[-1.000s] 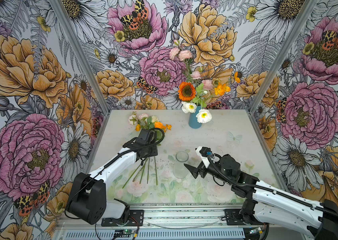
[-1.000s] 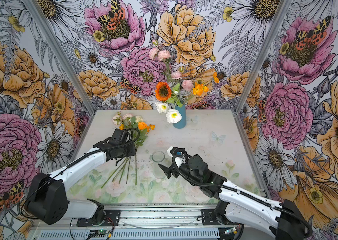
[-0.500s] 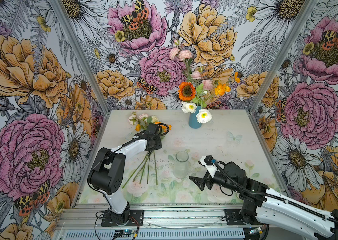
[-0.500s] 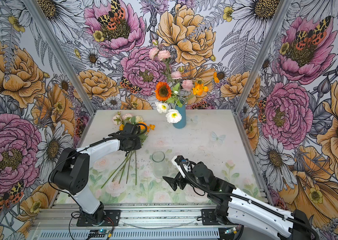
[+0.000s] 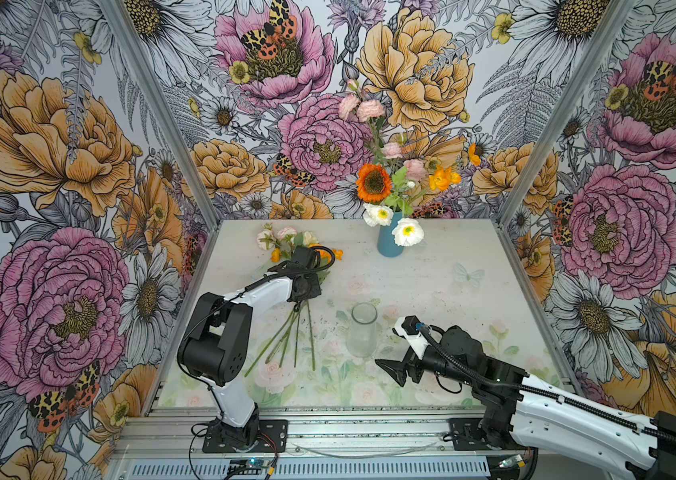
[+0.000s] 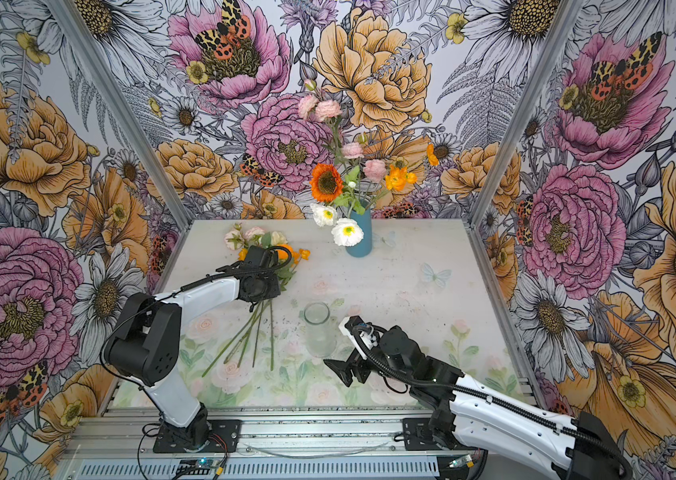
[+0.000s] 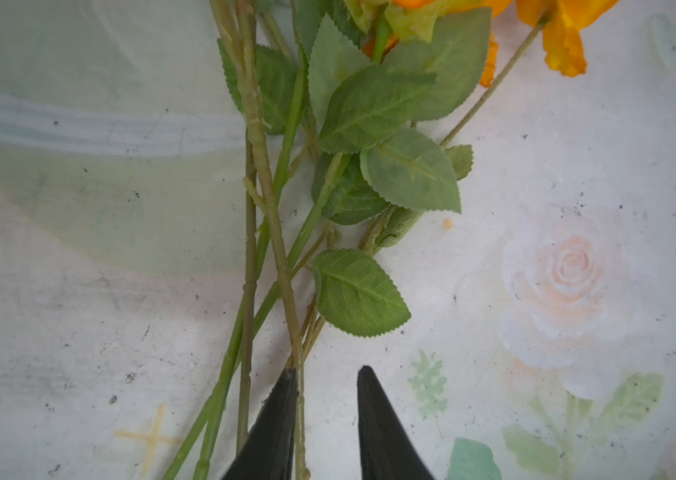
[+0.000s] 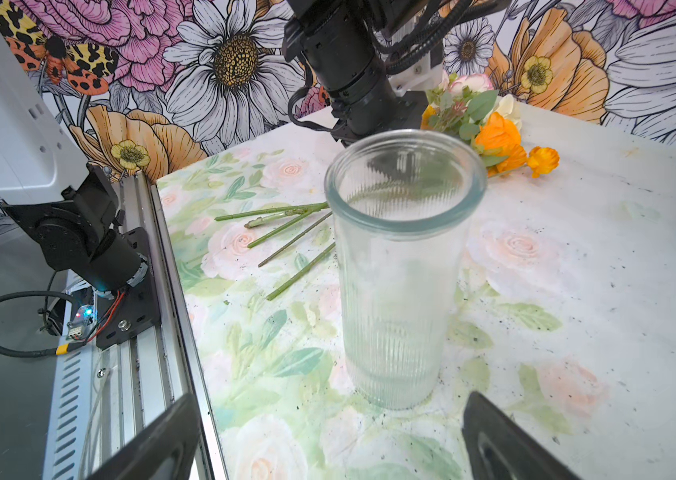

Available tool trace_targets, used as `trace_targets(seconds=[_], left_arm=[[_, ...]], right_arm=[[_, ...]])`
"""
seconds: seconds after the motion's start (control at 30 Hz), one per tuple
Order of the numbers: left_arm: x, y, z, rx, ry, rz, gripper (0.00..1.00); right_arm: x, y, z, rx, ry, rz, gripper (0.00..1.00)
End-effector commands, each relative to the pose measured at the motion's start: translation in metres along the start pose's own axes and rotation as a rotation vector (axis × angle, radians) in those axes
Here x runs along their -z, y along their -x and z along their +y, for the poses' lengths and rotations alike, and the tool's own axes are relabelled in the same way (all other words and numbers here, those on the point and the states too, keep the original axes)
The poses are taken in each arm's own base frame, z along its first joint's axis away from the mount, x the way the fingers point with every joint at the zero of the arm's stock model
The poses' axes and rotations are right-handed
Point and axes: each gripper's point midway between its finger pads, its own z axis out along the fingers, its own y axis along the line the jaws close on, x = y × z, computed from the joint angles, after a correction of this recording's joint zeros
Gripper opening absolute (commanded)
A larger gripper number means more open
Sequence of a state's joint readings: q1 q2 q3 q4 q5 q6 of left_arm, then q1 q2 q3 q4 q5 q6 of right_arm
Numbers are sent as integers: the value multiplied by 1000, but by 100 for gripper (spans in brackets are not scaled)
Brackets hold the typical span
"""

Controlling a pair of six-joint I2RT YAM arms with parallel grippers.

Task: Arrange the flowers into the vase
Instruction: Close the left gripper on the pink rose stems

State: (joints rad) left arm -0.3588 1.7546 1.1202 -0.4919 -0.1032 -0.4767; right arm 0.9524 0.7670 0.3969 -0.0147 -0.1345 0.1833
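- The left claw (image 7: 328, 370) is low over the table (image 5: 452, 257), at the left and about midway between near and far. It points down into the stems of the loose flowers (image 5: 286, 235).
- The left wrist view shows its two black fingers (image 7: 274, 424) slightly apart, not clenched. One thin stem runs between them and touches the inner edge of one finger. The other finger is clear of it.
- The loose flowers lie flat on the left of the table. Their pink, cream and orange heads are toward the far-left corner, and the bare green stems fan out toward the near edge. The left wrist covers the middle of the bunch in both top views.
- The glass vase (image 5: 363, 330) stands upright and empty near the centre, just right of the stem ends and not touching them.
- The blue vase (image 5: 389, 243) stands at the far edge. It holds the standing flowers (image 5: 373, 183): an orange sunflower, white, pink and orange blooms.
- The right claw (image 5: 391, 371) is near and to the right of the glass vase. It is released, spread wide and facing the vase without touching it.
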Motion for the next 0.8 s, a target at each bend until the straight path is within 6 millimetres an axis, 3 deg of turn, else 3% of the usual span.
trace_targets(seconds=[0.0, 0.3, 0.33, 0.5, 0.77], left_arm=[[-9, 5, 7, 31, 10, -8, 28], [-19, 9, 10, 42, -11, 0, 27], [-30, 2, 13, 37, 2, 30, 26], [-39, 0, 13, 36, -5, 53, 21], [-34, 2, 10, 34, -23, 49, 7]], right_arm=[[-3, 20, 10, -5, 49, -66, 99], [-13, 18, 11, -8, 64, -41, 99], [-14, 18, 12, -9, 65, -41, 99], [-19, 15, 13, -16, 77, -28, 99], [-19, 14, 15, -29, 89, -24, 99]])
